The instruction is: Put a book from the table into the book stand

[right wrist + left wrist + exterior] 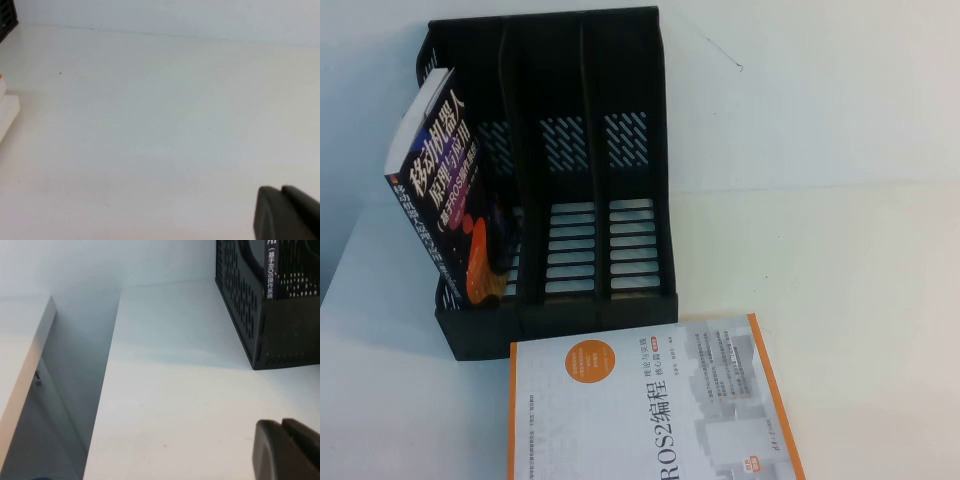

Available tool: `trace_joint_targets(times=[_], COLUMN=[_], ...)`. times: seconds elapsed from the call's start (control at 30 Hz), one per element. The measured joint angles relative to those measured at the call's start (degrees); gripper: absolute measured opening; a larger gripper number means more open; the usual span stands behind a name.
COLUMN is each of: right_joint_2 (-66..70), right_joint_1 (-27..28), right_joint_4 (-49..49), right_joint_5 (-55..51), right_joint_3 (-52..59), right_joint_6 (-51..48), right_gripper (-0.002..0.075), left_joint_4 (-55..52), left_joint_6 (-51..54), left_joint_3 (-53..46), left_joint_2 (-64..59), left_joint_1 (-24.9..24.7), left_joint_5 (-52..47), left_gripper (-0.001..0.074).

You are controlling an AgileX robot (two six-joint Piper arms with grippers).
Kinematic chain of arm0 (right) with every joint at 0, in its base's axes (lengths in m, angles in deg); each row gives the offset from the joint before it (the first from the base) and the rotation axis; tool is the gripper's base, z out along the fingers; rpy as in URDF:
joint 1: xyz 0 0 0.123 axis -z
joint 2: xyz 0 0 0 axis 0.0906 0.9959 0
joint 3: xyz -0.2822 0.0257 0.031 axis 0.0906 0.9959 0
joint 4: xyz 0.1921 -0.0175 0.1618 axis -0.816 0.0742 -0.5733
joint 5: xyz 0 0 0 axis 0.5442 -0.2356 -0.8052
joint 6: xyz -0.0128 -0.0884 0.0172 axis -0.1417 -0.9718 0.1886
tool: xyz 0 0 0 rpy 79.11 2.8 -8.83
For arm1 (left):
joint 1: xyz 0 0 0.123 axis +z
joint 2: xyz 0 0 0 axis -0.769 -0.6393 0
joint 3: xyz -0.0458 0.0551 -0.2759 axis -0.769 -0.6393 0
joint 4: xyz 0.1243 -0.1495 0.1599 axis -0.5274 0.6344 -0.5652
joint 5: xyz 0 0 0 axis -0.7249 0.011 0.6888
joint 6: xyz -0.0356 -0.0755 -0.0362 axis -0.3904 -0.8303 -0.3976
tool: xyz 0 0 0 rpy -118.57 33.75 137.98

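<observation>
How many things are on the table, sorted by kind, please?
Books: 2, a dark book leaning in the stand's left slot and a white book flat in front of it.
Stands: 1, the black stand.
Total: 3.
The left gripper and right gripper sit low over bare table, holding nothing.

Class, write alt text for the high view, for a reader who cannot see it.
A black three-slot book stand sits on a white table, with a dark book leaning in its left slot and the other two slots empty. A white and orange book lies flat just in front of the stand. Neither gripper appears in this view.
</observation>
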Motion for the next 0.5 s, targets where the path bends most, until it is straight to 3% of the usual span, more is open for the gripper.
trace_joint_targets(times=[0.5], right_joint_2=[0.0], right_joint_1=[0.0], right_joint_4=[0.02], right_joint_5=[0.0], right_joint_3=[0.0], right_joint_6=[0.0], right_gripper=[0.0008], left_joint_4=[0.37], left_joint_6=[0.0], left_joint_3=[0.0], left_joint_2=[0.0], left_joint_1=[0.0], left_joint_5=[0.0], left_gripper=[-0.0003])
